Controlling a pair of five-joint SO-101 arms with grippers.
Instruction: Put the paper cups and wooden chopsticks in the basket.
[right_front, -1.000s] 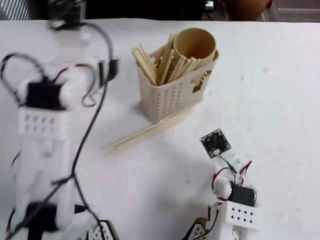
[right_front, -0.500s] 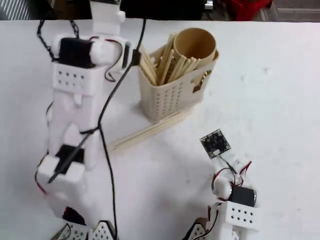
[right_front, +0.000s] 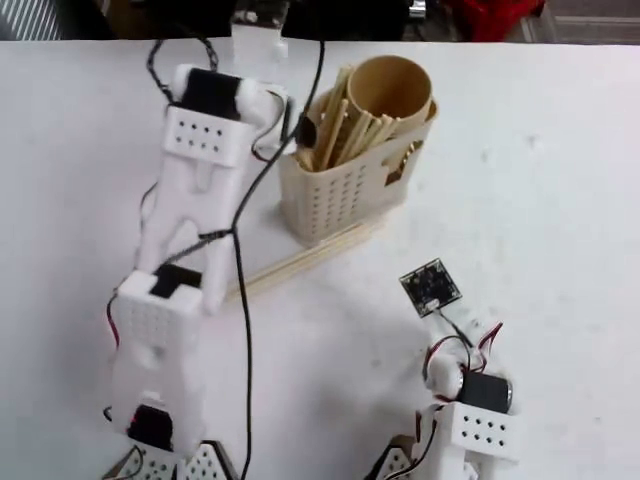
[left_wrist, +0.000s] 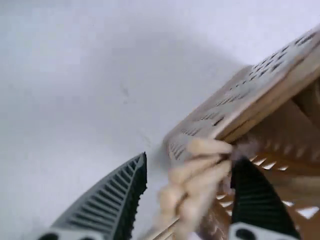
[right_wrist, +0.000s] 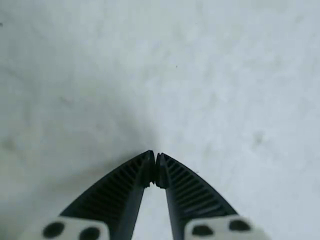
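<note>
Along the near foot of the basket lie the loose wooden chopsticks, slanting toward the left arm, whose left gripper gapes wide at the rim above, chopsticks between its fingers, while the right gripper sits closed, farther off.

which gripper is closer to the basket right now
Left. The left gripper is open right at the basket, beside its rim, with chopsticks between its fingers. The right gripper is shut over bare table, well back from the basket.
</note>
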